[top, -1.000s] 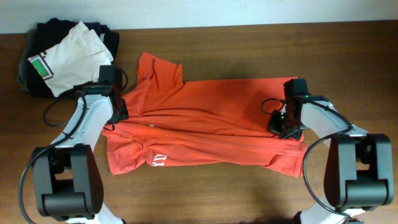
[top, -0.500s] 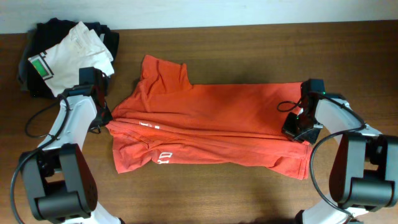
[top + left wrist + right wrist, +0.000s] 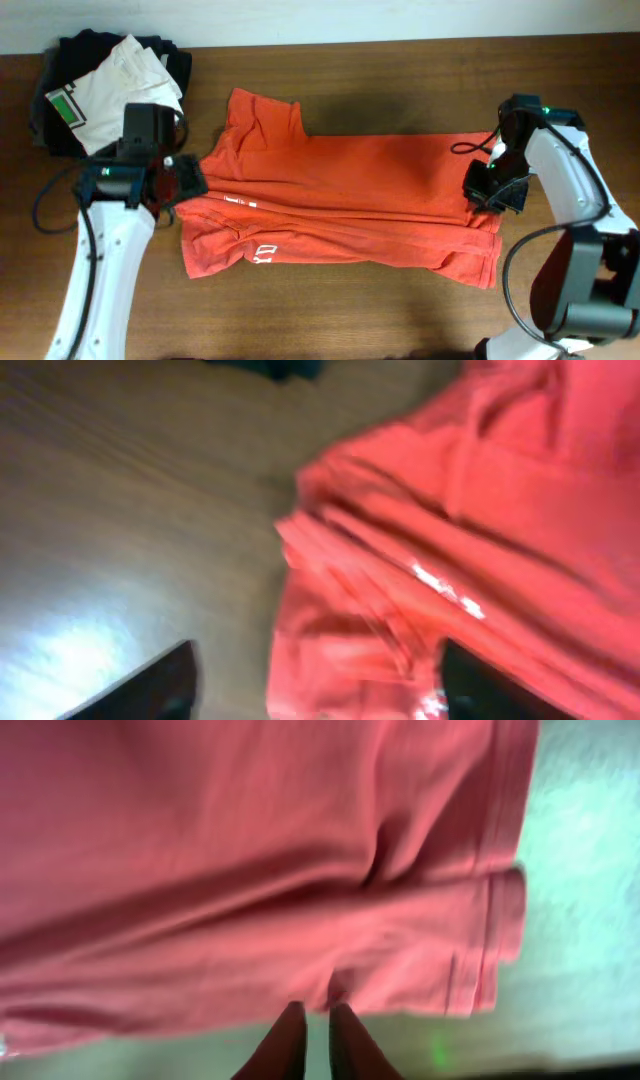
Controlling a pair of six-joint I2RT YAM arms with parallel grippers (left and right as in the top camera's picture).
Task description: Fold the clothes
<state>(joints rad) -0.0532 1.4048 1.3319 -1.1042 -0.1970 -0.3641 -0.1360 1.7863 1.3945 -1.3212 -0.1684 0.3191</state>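
The red-orange T-shirt (image 3: pixel 340 200) lies on the table, folded lengthwise, with its white lettering near the front left and one sleeve pointing to the back left. My left gripper (image 3: pixel 178 182) hovers over the shirt's left edge. In the left wrist view this gripper (image 3: pixel 315 650) is open wide, with the shirt (image 3: pixel 450 510) beneath it and nothing held. My right gripper (image 3: pixel 490 188) is at the shirt's right hem. In the right wrist view its fingers (image 3: pixel 318 1008) stand a narrow gap apart, tips at the edge of the cloth (image 3: pixel 250 850).
A white garment with a green patch (image 3: pixel 110 85) lies on a pile of black folded garments (image 3: pixel 60 55) at the back left corner. The bare wooden table (image 3: pixel 400 310) runs along the front.
My left gripper opened, let go of the shirt's left edge and rose. My right gripper moved right, and its jaws parted slightly. The shirt now lies stretched flatter.
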